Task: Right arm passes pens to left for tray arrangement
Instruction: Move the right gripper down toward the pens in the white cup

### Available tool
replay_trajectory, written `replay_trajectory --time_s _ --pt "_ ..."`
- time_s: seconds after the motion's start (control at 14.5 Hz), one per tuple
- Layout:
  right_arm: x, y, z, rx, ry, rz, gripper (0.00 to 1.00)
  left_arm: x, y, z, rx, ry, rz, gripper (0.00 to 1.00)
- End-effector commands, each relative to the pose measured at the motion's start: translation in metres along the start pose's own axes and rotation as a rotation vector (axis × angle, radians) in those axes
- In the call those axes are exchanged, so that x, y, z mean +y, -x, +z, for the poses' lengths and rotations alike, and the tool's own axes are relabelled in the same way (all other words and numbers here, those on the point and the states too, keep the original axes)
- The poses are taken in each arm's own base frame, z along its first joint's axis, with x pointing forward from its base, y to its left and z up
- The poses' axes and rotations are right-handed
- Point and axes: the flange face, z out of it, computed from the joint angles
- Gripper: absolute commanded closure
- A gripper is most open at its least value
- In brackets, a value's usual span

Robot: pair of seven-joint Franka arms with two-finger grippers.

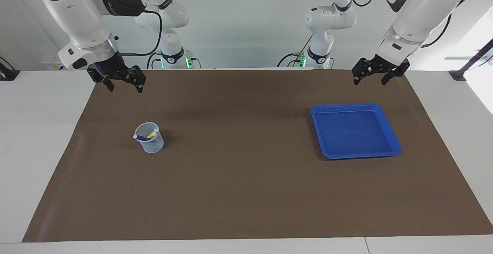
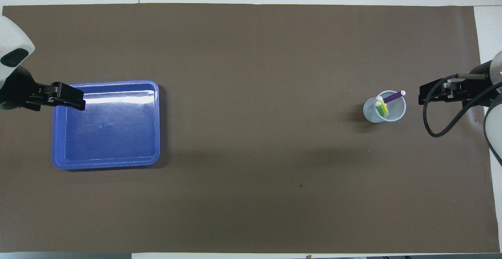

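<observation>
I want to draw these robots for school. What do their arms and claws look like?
Both arms are white, made of rounded jointed sections with black bands near the top and a silver ring at the wrist. Each ends in a black two-finger claw: the right gripper and the left gripper. The right arm also has a thin black cable looping to a metal stub at its wrist.

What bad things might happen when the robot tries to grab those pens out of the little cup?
1. The cup is small and looks light, so the right end effector, open above the mat, might tip it over.
2. The pens lean close together, so it may catch two at once.
3. The tray sits at the left arm's end, so a pen could drop at the hand-over to the open left end effector.
</observation>
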Motion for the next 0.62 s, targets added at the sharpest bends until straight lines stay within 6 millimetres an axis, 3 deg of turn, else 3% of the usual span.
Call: replay_trajectory --time_s 0.0,0.21,0.55 --pt "-0.025 -0.003 0.021 0.017 0.068 0.069 0.0 -0.004 0.004 -0.005 0.002 -0.017 0.005 0.0" --pt "-0.069 -0.019 0.059 0.032 0.188 0.081 0.0 -0.004 0.004 -0.005 0.002 -0.017 0.003 0.0" --pt "-0.117 -0.038 0.13 0.036 0.312 0.11 0.01 -0.003 0.006 -0.006 0.0 -0.018 0.005 0.0"
